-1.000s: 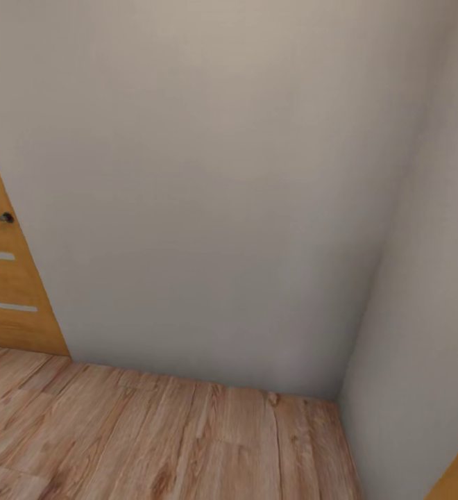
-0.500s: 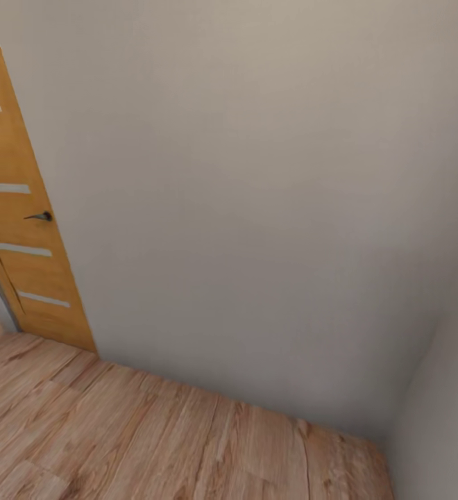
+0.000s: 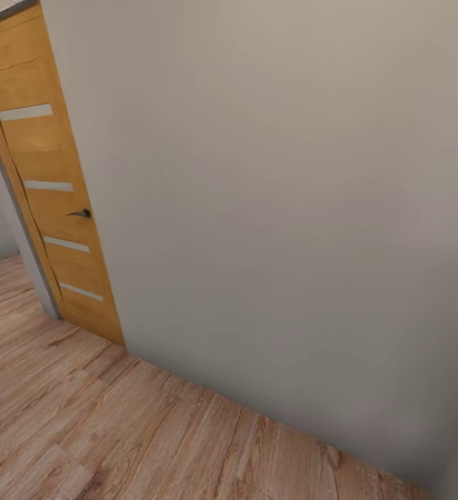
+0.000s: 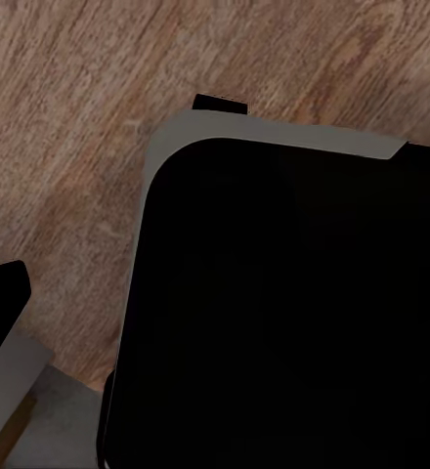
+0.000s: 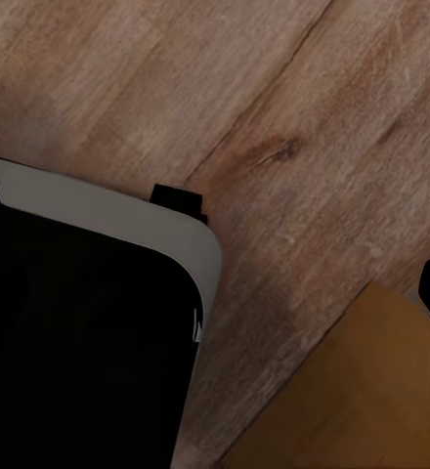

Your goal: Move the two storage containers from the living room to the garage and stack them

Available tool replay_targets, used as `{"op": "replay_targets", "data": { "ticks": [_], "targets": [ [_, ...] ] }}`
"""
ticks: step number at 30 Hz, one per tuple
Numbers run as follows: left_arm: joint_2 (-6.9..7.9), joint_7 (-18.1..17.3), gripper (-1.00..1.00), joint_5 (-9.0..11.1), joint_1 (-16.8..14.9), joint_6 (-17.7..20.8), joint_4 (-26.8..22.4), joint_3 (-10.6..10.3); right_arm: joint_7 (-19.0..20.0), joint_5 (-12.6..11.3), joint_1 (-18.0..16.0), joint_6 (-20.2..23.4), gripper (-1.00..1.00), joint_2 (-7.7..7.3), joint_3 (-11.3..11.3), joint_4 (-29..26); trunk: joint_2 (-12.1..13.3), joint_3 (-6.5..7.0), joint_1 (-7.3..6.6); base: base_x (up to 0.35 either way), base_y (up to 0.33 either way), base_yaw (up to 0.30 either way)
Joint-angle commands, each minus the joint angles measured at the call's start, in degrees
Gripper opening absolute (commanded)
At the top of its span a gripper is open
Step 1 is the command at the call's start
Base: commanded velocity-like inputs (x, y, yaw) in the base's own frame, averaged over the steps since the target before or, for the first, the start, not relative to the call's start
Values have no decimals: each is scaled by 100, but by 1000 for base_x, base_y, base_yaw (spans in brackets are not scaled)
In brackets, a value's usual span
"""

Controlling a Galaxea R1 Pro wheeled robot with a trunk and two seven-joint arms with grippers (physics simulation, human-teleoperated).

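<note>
I am in transit past a wooden door (image 3: 48,187) set left of a plain wall (image 3: 277,208); no containers here. My end effectors are both empty. Next, find the living room.

Matt, smooth painted wall (image 3: 277,208) — plain grey-cream. Warm orange wood door (image 3: 48,187), satin, with pale inset strips and a dark metal handle (image 3: 81,213). Light wood plank floor (image 3: 118,430) — grainy, knotted, faintly sheened.

A plain wall (image 3: 277,208) is blocking you ahead; wood floor (image 3: 83,417) is lying open past the door (image 3: 48,187).
</note>
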Motion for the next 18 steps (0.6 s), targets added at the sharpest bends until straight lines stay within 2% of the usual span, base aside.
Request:
{"op": "replay_targets", "data": {
  "ticks": [1,8,13,18],
  "targets": [
    [-1,-4,100,19,-1,-11,-4,29,-2,-53,-7,-35,100,1,49,16,-3,-5,0,1,0,277],
    [-21,1,100,17,-1,20,-18,14,-12,-108,-7,-47,100,13,18,14,-3,-5,0,0,0,279],
    [-40,0,100,21,-1,32,-56,20,-19,-348,-7,-43,100,27,23,14,-3,-5,0,0,0,283],
    [-53,1,100,22,-1,-8,-57,40,-20,-435,-7,-70,100,13,28,14,-3,-5,0,0,0,284]
  ]
}}
